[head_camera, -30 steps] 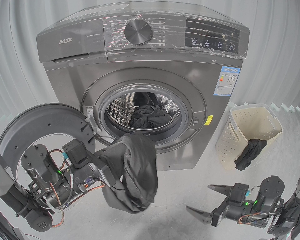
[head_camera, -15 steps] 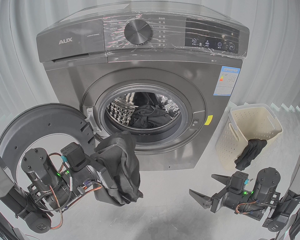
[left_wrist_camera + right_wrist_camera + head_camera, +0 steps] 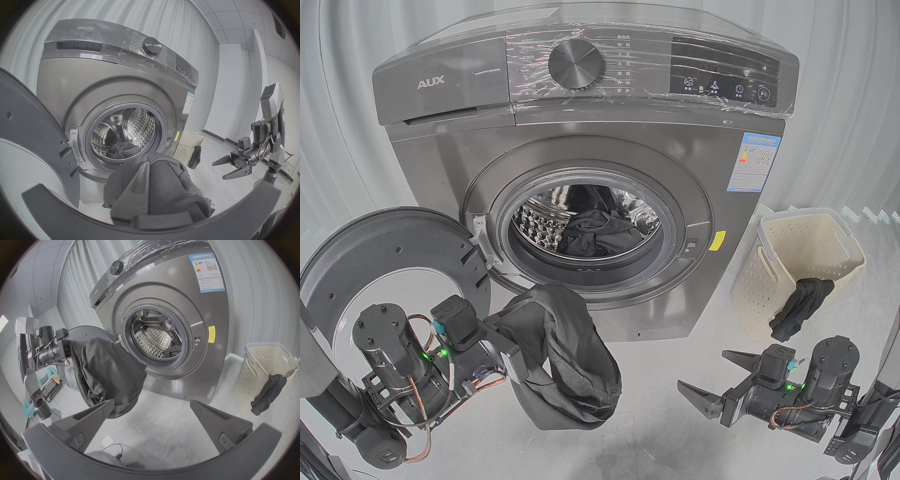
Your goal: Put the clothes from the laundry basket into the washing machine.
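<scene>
1. A round dark-grey washer door [image 3: 394,250], a matte plastic ring around a clear middle, stands swung wide open at the far left.
2. The left gripper [image 3: 515,337] is clamped on a dark grey soft garment [image 3: 569,356]. The cloth hangs from it in a baggy, creased bundle, just below and in front of the drum opening and clear of the floor.
3. The grey brushed-metal washing machine [image 3: 581,144] has crinkled clear plastic film [image 3: 625,69] over its control panel and round knob. Its circular opening shows a shiny perforated steel drum [image 3: 534,225] with crumpled black clothes [image 3: 597,231] lying inside.
4. The right gripper [image 3: 702,369] has black wedge-shaped fingers spread wide and holds nothing. It sits low over the smooth pale grey floor [image 3: 650,406], near the basket.
5. A cream perforated plastic laundry basket [image 3: 831,237] stands on the floor just right of the machine. A limp black garment [image 3: 800,306] is draped over its front rim and hangs down the outer wall.
</scene>
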Motion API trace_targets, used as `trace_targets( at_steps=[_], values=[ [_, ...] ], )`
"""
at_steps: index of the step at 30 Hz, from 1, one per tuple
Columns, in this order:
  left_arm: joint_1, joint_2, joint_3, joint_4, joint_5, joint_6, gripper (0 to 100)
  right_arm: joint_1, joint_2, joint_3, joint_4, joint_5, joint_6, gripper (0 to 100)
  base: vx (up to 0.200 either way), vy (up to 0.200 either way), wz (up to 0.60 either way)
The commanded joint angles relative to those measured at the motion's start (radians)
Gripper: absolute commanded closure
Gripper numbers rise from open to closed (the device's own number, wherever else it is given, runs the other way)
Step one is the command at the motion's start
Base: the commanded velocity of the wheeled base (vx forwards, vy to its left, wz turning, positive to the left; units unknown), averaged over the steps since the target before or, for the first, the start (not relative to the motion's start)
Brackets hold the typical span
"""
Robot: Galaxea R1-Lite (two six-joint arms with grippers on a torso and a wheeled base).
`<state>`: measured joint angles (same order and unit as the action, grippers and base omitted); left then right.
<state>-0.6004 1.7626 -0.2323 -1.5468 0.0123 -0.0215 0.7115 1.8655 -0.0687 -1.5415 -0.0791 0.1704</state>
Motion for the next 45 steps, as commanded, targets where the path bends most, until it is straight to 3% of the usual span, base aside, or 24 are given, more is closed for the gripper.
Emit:
trace_targets(
  at_steps=[1, 7, 19, 30, 34, 41, 45],
  values=[
    [-0.005, 0.032, -0.013, -0.001, 0.009, 0.003, 100, 0.005, 0.001, 0.000, 0.000, -0.001, 0.000, 0, 0.200, 0.000, 0.00],
    [-0.013, 0.038, -0.012, -0.001, 0.008, 0.002, 100, 0.006, 0.001, 0.003, 0.000, 0.001, 0.001, 0, 0.000, 0.000, 0.00],
    [-0.035, 0.066, -0.015, -0.001, 0.009, 0.000, 100, 0.013, 0.003, 0.003, 0.000, 0.001, 0.001, 0, 0.200, 0.000, 0.00],
    [-0.050, 0.066, -0.012, -0.001, 0.011, -0.002, 100, 0.020, -0.011, 0.018, 0.000, 0.006, 0.000, 0, 0.000, 0.000, 0.00],
    [-0.070, 0.084, -0.007, -0.003, 0.011, -0.003, 100, 0.066, -0.028, 0.023, 0.000, -0.001, 0.001, 0, 0.000, 0.000, 0.00],
    [-0.093, 0.161, -0.097, -0.001, 0.006, -0.054, 100, 0.132, -0.042, 0.024, 0.000, -0.034, 0.027, 0, 0.000, 0.000, 0.00],
    [-0.090, 0.209, -0.108, -0.001, -0.034, -0.061, 100, 0.132, -0.045, 0.024, 0.000, -0.034, 0.027, 0, 0.000, 0.000, 0.00]
  ],
)
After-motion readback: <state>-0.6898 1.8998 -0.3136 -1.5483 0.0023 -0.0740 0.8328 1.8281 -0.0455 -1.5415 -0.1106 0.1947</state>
